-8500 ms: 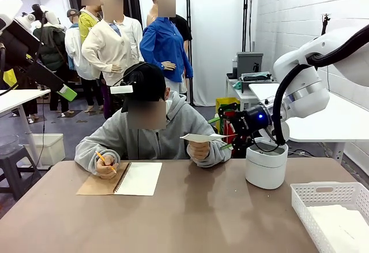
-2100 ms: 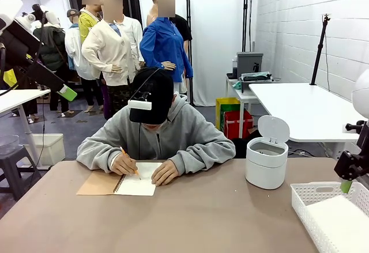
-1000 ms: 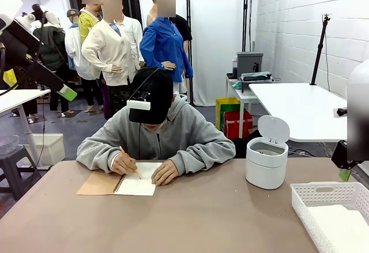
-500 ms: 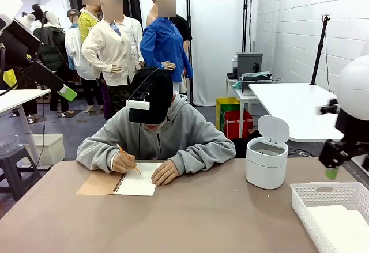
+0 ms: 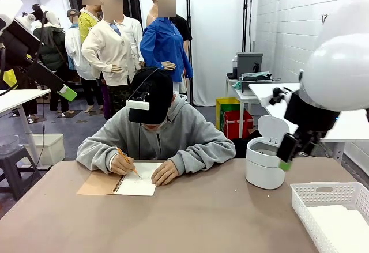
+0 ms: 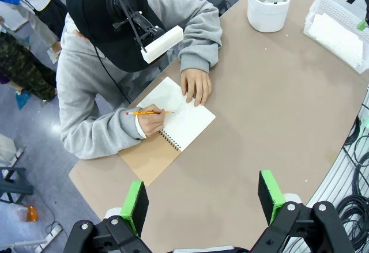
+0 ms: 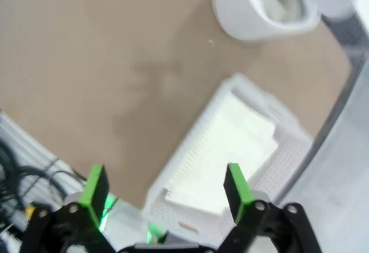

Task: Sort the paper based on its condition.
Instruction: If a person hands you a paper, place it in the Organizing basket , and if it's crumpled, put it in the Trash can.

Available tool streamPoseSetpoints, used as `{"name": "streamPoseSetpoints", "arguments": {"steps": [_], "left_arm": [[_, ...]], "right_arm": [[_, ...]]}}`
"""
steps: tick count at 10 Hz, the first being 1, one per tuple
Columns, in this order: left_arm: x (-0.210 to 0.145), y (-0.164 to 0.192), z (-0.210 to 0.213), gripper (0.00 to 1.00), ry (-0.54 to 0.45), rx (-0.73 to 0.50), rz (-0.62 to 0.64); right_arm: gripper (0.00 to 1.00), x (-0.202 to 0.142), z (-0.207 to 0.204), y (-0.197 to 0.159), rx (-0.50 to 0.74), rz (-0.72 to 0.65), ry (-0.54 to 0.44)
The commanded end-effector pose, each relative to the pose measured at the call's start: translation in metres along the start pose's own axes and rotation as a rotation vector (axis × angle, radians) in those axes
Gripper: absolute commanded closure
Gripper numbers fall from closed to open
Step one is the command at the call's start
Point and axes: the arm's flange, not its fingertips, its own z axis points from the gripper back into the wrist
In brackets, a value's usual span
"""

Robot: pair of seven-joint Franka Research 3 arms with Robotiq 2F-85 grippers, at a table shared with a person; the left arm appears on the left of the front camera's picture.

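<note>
- Left gripper (image 6: 202, 198) was spread wide with nothing between the green pads. It hung high over the near side of the table (image 5: 202, 218), which looked like a parked pose clear of the person.
- The person at the far side wrote in the spiral notebook (image 5: 137, 179). The pencil hand (image 5: 121, 163) was on the page and the other hand (image 5: 165, 173) lay flat on it, probably to pin it down. The notebook is not part of the sort.
- White bin (image 5: 264, 169) stood right of centre with its lid flipped up, so wads could drop in. The right wrist view showed something pale inside, too blurred to call.
- Right gripper (image 5: 288, 155) was in the air just beside the bin, jaws wide apart and empty.
- White basket (image 5: 323, 192) sat at the near right corner. The smooth sheets (image 5: 343, 227) lay flat inside it.
- Judgement: with both grippers free, the next piece would likely come from the person.
</note>
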Motion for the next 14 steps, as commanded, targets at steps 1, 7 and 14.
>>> {"name": "streamPoseSetpoints", "arguments": {"steps": [1,7,14], "left_arm": [[-0.001,0.001,0.001,0.00,-0.004,-0.007,0.002],[-0.001,0.001,0.001,0.00,-0.004,-0.007,0.002],[-0.001,0.001,0.001,0.00,-0.004,-0.007,0.002]], "right_arm": [[0.00,0.031,0.003,-0.002,0.124,0.116,-0.098],[0.00,0.106,0.047,0.026,0.222,0.187,-0.305],[0.00,0.147,0.087,0.033,0.243,0.161,-0.435]]}}
